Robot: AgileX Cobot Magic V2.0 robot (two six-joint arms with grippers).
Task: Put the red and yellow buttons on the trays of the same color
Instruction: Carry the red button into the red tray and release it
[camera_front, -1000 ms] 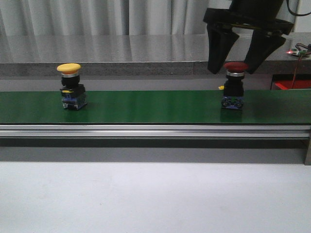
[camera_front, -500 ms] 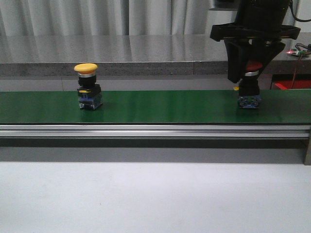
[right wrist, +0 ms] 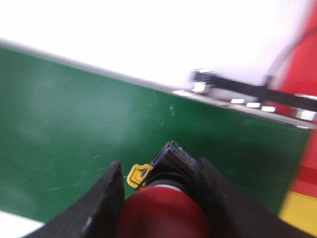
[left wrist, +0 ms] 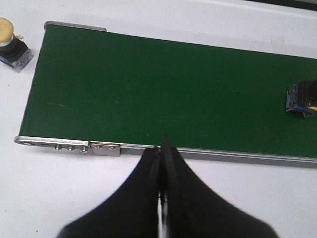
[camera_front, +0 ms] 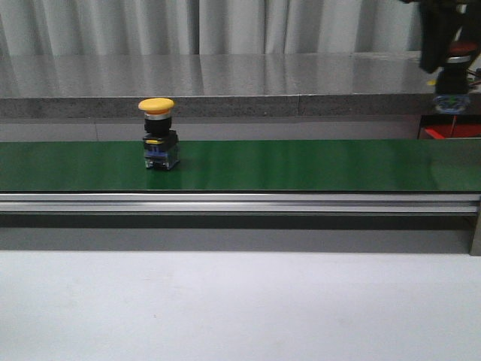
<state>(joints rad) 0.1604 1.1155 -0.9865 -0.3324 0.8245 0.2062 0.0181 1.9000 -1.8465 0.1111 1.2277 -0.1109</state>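
Note:
A yellow button [camera_front: 158, 134] stands upright on the green belt [camera_front: 301, 165], left of the middle; only its blue base [left wrist: 302, 98] shows in the left wrist view. My right gripper [camera_front: 451, 54] is at the far upper right, shut on the red button [camera_front: 454, 77], which hangs above the belt's right end. The right wrist view shows the red cap [right wrist: 166, 213] between both fingers [right wrist: 106, 198]. A red tray [right wrist: 303, 84] and a yellow tray [right wrist: 297, 214] lie past the belt's end. My left gripper [left wrist: 162, 148] is shut and empty at the belt's near rail.
A second yellow-capped button [left wrist: 11, 40] sits on the white table off the belt's end. A metal rail [camera_front: 240, 201] runs along the belt's front. A grey ledge [camera_front: 188, 105] runs behind it. The red tray's [camera_front: 449, 132] edge shows at the far right.
My right gripper closed on the red button, lifted it off the belt and carried it up and to the right. The yellow button rode the belt to the right.

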